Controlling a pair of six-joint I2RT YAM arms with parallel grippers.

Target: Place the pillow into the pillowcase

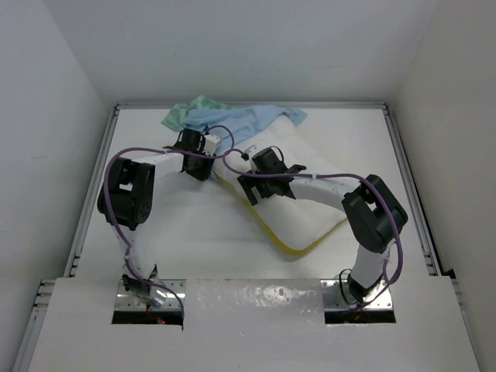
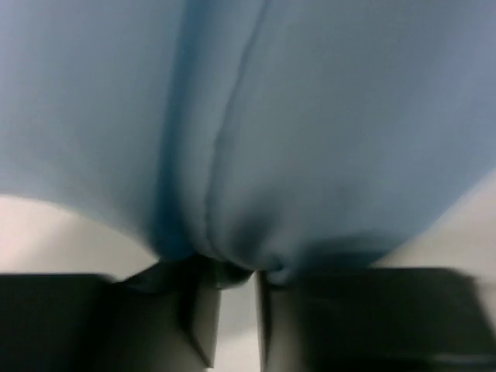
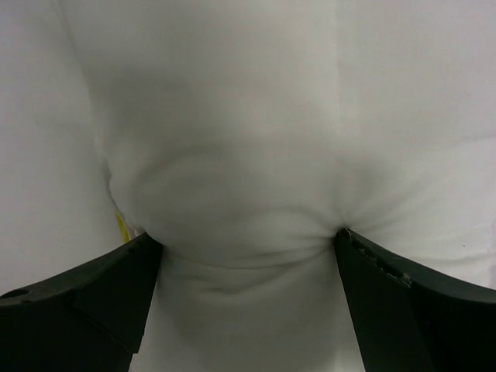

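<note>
We see the pillow mostly outside the pillowcase, long axis pointing toward it, left gripper pinching that fabric, right gripper released.

There was one white pillow with a yellow edge band and one pillowcase, on one white surface. Two arms stood there, the left arm and the right arm, each carrying two dark fingers and one purple cable.

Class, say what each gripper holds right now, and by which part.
The left gripper pinches a bunched fold in the light blue face of the pillowcase. The right gripper stands wide open astride the pillow, apparently gripping nothing.
</note>
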